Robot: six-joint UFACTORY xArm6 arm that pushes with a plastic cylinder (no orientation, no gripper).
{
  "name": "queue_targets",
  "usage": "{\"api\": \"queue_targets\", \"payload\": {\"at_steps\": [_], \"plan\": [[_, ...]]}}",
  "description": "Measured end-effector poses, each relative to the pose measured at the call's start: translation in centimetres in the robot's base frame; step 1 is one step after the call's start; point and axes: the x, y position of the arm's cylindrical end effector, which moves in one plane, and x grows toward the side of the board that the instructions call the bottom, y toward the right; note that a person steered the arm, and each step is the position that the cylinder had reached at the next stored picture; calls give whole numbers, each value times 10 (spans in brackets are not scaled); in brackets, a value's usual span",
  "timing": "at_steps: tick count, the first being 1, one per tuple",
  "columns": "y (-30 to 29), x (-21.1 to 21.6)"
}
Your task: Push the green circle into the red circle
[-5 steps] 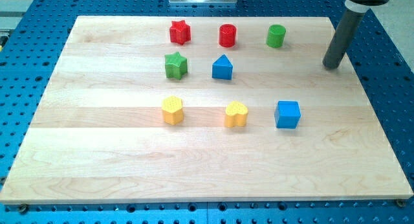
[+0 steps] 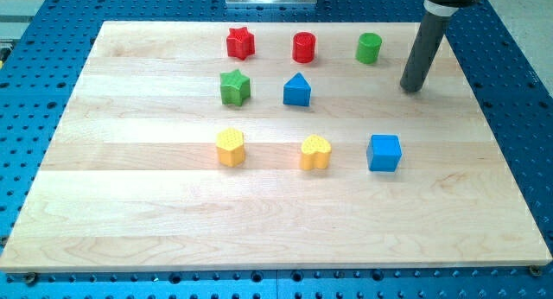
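Note:
The green circle stands near the board's top edge, right of centre. The red circle stands to its left, with a clear gap between them. My tip rests on the board to the right of the green circle and a little lower in the view, not touching it. The dark rod rises from the tip toward the view's top right.
A red star is left of the red circle. A green star and a blue triangle sit in the row below. A yellow hexagon, a yellow heart and a blue cube lie lower down.
My tip has moved toward the view's left, closer to the green circle. No block has moved.

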Motion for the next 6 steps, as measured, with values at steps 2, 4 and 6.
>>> {"api": "queue_targets", "payload": {"at_steps": [2, 4, 6], "plan": [[-12, 0], [-1, -45], [-58, -81]]}}
